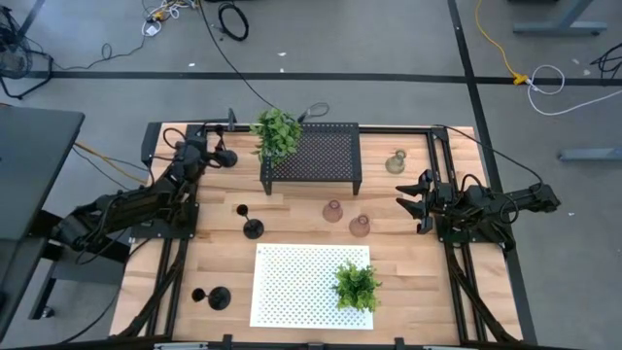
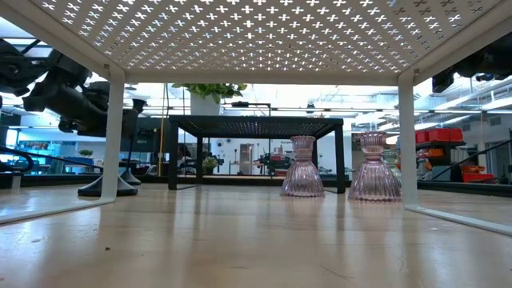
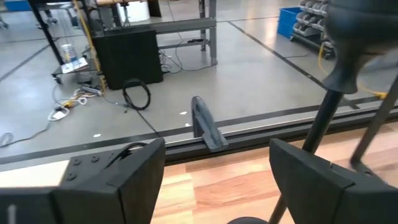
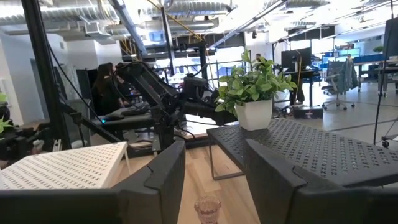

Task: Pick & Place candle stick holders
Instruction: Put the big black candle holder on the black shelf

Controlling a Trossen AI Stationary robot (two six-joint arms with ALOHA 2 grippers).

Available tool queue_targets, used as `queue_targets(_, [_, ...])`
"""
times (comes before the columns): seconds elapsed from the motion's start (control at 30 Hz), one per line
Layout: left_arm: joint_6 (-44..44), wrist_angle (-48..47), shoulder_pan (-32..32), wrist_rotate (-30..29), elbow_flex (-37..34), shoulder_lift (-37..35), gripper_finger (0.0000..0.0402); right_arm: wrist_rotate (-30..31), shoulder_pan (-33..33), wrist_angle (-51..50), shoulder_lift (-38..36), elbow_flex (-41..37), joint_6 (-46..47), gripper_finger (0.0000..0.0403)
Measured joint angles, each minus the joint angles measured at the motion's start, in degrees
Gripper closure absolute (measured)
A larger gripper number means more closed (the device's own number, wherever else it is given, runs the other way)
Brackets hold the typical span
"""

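- Wooden table (image 1: 219,258) carries everything; the largest item on it is a white perforated rack (image 1: 292,282) at the near centre, with a leafy plant (image 1: 357,285) on its right part.
- Black mesh rack (image 1: 326,156) stands at the far centre; a second potted plant (image 1: 276,133) sits at its left end.
- Left arm reaches to the far left of the table. The left gripper (image 1: 220,156) sits around a slim black candle holder (image 1: 226,157) just left of the mesh rack — in the left wrist view the fingers (image 3: 118,180) stand wide apart and the holder's thin stem (image 3: 311,146) rises beside the right-hand finger, with a gap showing on each side.
- Right arm waits at the right edge; the right gripper (image 1: 413,202) has its jaws parted, nothing between them.
- Two pink glass holders (image 1: 332,211) and (image 1: 360,226) stand side by side, close but apart, between the two racks.
- Olive-green glass holder (image 1: 396,161) stands right of the mesh rack, far side.
- Further black holders: one (image 1: 253,227) with its base left of the pink pair — stem pointing up — and another (image 1: 219,297) standing at the near left.
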Motion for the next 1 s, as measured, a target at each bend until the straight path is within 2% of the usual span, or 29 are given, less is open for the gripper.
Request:
queue_targets(0.13, [1.2, -1.5, 0.0, -1.1, 0.0, 0.0, 0.0111, 0.0, 0.0, 0.0, 0.0, 0.0, 0.0, 0.0240])
queue_targets(0.37, [-1.6, -1.8, -0.1, 4.4, 0.0, -0.1, 0.0111, 0.0, 0.0, 0.0, 0.0, 0.0, 0.0, 0.0240])
queue_targets(0.6, [-1.6, -2.0, -0.1, 4.4, 0.1, -0.1, 0.0111, 0.0, 0.0, 0.0, 0.0, 0.0, 0.0, 0.0240])
queue_targets(1.0, [4.0, -9.8, -0.1, 3.3, 0.1, -0.1, 0.0111, 0.0, 0.0, 0.0, 0.0, 0.0, 0.0, 0.0240])
